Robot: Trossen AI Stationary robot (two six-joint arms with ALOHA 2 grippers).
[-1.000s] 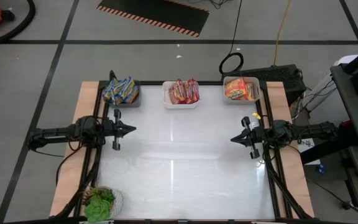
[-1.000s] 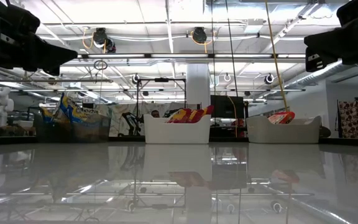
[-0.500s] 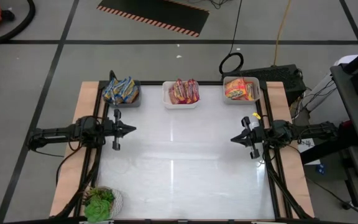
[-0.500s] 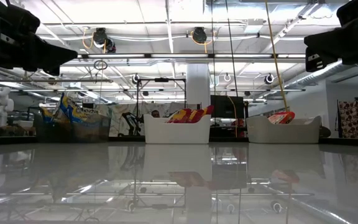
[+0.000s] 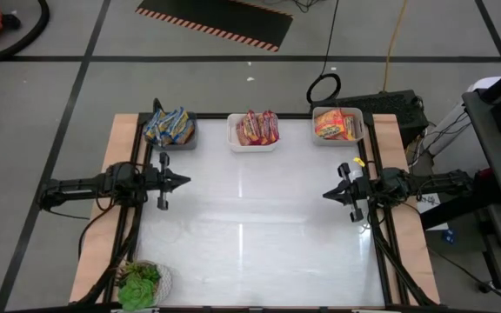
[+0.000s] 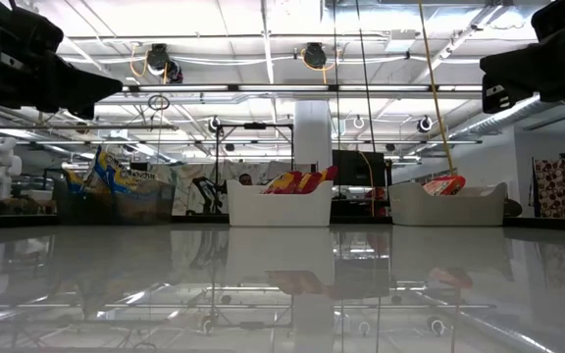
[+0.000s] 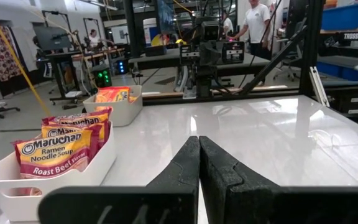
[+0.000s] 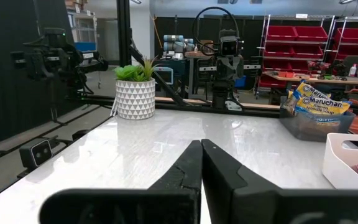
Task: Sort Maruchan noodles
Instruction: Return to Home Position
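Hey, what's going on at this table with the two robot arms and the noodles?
Nothing is being handled right now. The left gripper and right gripper are both shut and empty, parked at opposite sides of the table. Sorted along one edge: blue Maruchan packets in the dark bin, red packets in the middle white bin, orange packets in the right bin. A potted plant stands at the opposite edge, on the left arm's side.

Nothing is changing over this last second: neither the left gripper nor the right gripper is moving, and none of the Maruchan noodles are shifting.
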